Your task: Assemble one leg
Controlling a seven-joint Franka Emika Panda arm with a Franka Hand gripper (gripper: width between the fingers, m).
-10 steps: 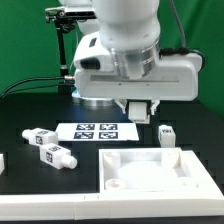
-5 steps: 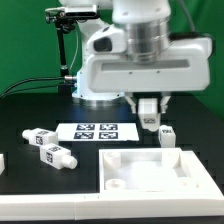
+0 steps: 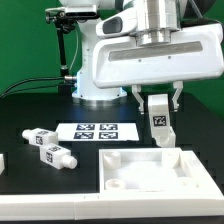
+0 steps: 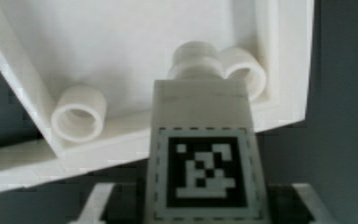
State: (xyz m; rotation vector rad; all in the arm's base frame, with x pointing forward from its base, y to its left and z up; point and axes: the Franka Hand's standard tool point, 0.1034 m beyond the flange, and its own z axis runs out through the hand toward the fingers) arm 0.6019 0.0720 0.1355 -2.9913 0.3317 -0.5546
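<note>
Above the panel (image 3: 130, 156), leg (image 3: 159, 120) in end effector (image 3: 158, 104).

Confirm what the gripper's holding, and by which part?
A leg, upright. The gripper pinches its two opposite sides at the upper, tagged end; the peg end points down, ungripped.

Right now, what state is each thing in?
gripper: shut on the held leg.
held leg: in the air, clear of the table.
far loose leg: lying on its side.
near loose leg: lying on its side.
panel: flat on the table, no leg fitted in view.
marker board: flat on the table.
</note>
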